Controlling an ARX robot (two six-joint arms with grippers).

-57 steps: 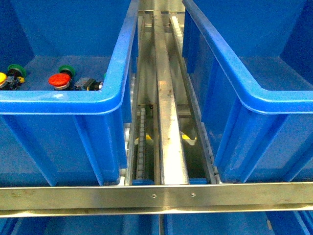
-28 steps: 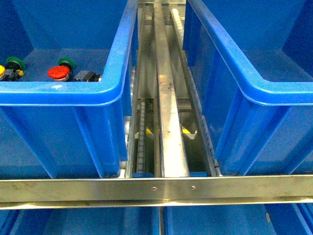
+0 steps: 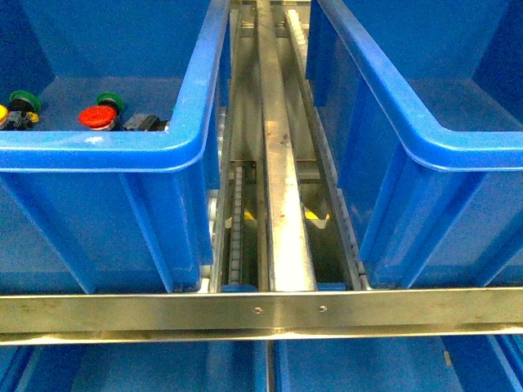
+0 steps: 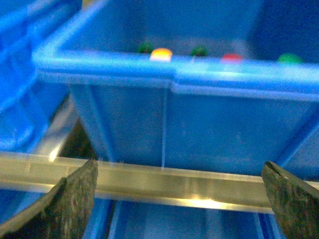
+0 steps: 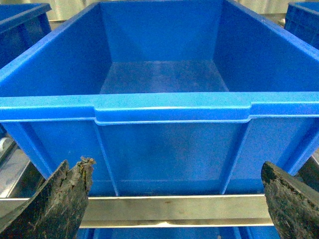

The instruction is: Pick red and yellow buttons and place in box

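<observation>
Showing domed caps, red button (image 3: 98, 117), yellow button (image 4: 161, 53) sit in crate (image 3: 106, 155); left pincer (image 4: 179, 166), right pincer (image 5: 175, 164) gape.

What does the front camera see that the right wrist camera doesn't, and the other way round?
Only the front view shows the left crate with a red button and a yellow button inside, plus the metal rails running between the crates. Only the right wrist view shows the right gripper, its fingers wide apart, and the whole inside of the right crate. Both show that blue right crate and the metal bar across the front of it.
</observation>
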